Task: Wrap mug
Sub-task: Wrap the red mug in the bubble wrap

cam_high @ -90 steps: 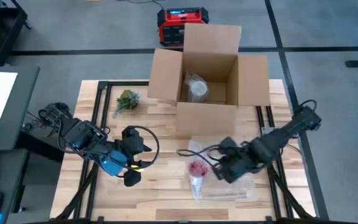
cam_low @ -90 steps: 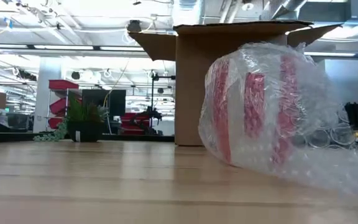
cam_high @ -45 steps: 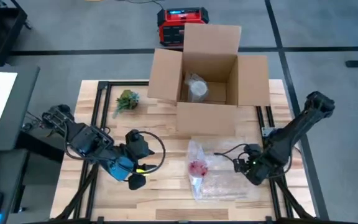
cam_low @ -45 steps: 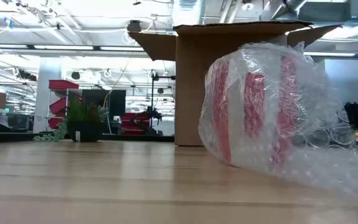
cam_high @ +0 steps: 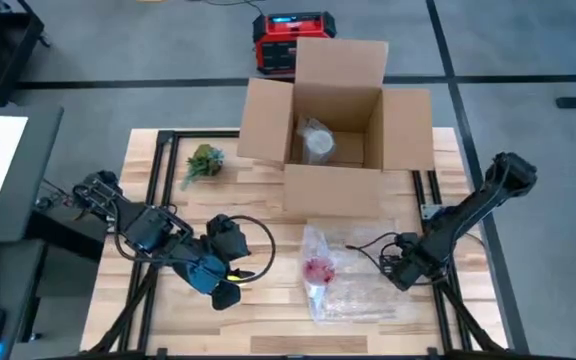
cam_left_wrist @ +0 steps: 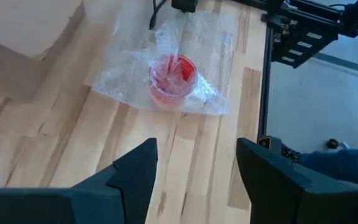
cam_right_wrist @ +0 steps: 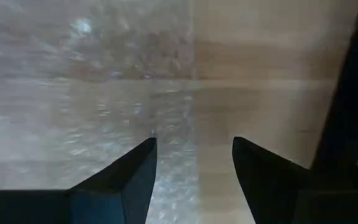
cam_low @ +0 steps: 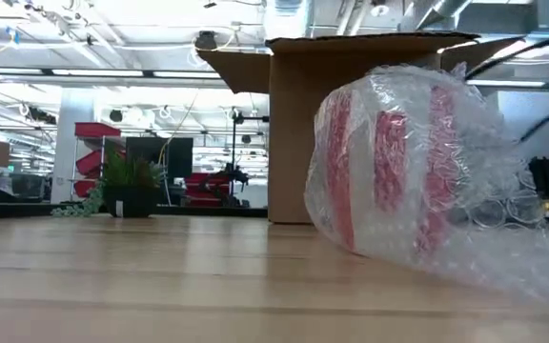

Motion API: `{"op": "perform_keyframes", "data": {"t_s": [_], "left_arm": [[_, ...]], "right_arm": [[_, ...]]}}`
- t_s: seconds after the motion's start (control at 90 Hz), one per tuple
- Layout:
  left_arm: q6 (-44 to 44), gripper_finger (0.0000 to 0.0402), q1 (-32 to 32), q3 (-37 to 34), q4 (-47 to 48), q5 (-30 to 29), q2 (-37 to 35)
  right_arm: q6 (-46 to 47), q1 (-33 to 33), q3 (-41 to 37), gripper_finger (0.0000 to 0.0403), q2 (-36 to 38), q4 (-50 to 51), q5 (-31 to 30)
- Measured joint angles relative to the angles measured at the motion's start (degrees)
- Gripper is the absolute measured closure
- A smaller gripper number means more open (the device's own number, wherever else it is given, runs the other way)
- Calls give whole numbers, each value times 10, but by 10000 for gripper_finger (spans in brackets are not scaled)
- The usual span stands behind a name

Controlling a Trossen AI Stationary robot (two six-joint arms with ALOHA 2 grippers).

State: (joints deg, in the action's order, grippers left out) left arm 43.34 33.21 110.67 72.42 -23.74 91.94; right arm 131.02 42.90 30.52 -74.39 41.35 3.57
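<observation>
Jaws, both arms: we record each pair as spread apart with nothing between the fingers, as seen in the two wrist views.

Item 1, left gripper (cam_high: 223,290): we place it over the front-left part of the table (cam_high: 268,310), clear of the wrap, its fingers (cam_left_wrist: 135,177) pointing across the boards toward the mug.

Item 2, right gripper (cam_high: 396,272): we find it low at the right edge of the bubble wrap (cam_high: 353,290), with its fingers (cam_right_wrist: 135,174) close above the plastic and the wood.

Item 3, mug (cam_high: 317,272): red and white, standing upright near the front middle of the table, just in front of the cardboard box (cam_high: 336,120). We note it sits inside a loose fold of the bubble wrap; in the low view the mug (cam_low: 389,162) shows through the clear plastic, which covers it over the top and trails along the boards to one side. In the left wrist view its open mouth (cam_left_wrist: 169,71) faces the camera, the sheet spread flat under and beyond it.

Item 4, cardboard box: open, flaps raised, at the back middle of the table, with one wrapped object (cam_high: 317,143) inside.

Item 5, small potted plant (cam_high: 203,160): back left, beside the box.

Item 6, red case (cam_high: 290,42): on the floor behind the table.
</observation>
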Motion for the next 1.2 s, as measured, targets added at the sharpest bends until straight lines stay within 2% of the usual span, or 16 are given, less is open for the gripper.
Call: {"op": "perform_keyframes", "data": {"t_s": [0.1,0.2,0.389,0.444,0.633,0.8,1.022,1.2], "left_arm": [[0,201,-2,0,-6,-1,0],[5,201,-14,-14,-37,20,-1],[2,201,-48,-110,-98,56,0],[9,201,-60,-144,-117,64,0],[14,201,-94,-229,-160,74,0],[-30,201,-116,-300,-295,100,0],[-46,201,-138,-410,-502,103,0],[-38,201,-154,-489,-628,115,0]], "right_arm": [[3,5,-17,226,0,-45,-25],[3,5,-18,267,0,-62,-45],[-9,6,-12,378,2,-73,-75],[-25,10,1,394,2,-68,-94],[-74,15,94,401,5,8,-119],[-126,10,187,402,5,50,-168],[-211,-24,233,403,5,16,-233],[-296,-69,233,403,0,-59,-248]]}}
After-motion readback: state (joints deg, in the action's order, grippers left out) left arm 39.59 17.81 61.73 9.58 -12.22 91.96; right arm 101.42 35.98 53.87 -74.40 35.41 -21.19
